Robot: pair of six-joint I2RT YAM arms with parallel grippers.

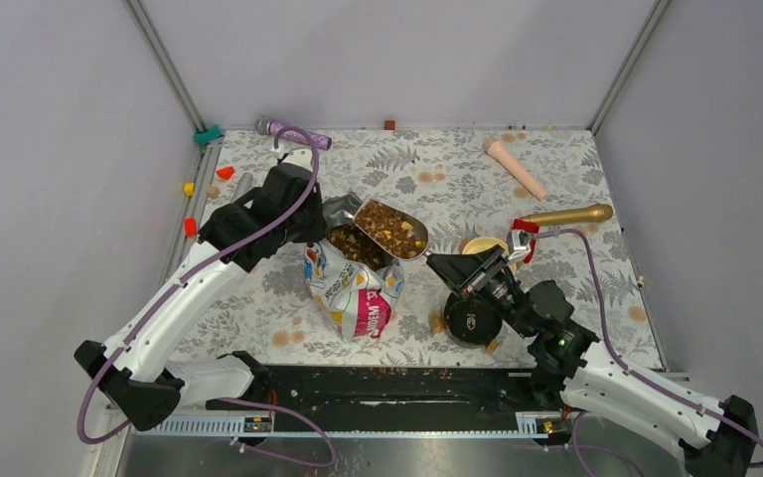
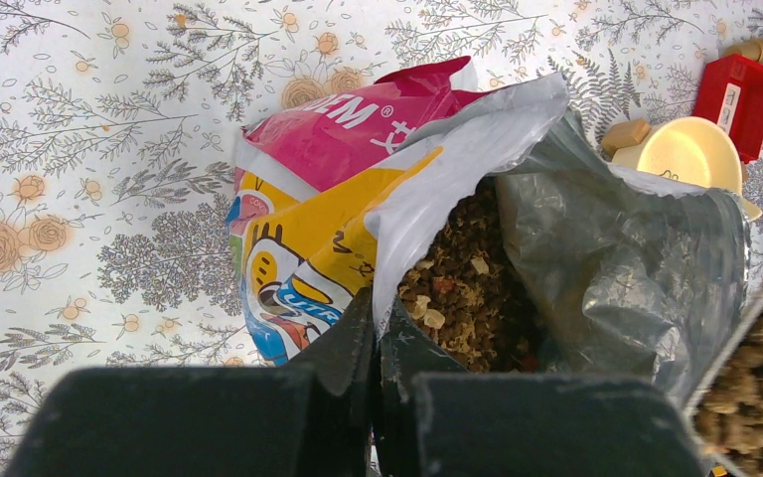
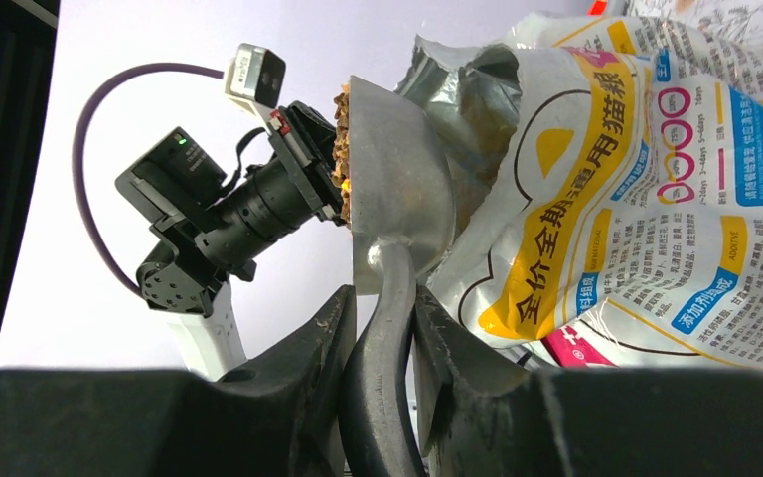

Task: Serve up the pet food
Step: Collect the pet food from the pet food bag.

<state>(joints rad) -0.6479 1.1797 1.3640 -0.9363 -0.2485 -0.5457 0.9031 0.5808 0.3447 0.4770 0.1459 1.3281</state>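
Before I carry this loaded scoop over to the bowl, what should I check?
1. Right gripper shut on the metal scoop's handle: ok.
2. Scoop filled with kibble: ok.
3. Scoop clear of the pet food bag's mouth: cannot tell; the two overlap in the top view.
4. Left gripper pinching the bag's rim, bag upright: ok.
5. Cream bowl upright and empty: ok.
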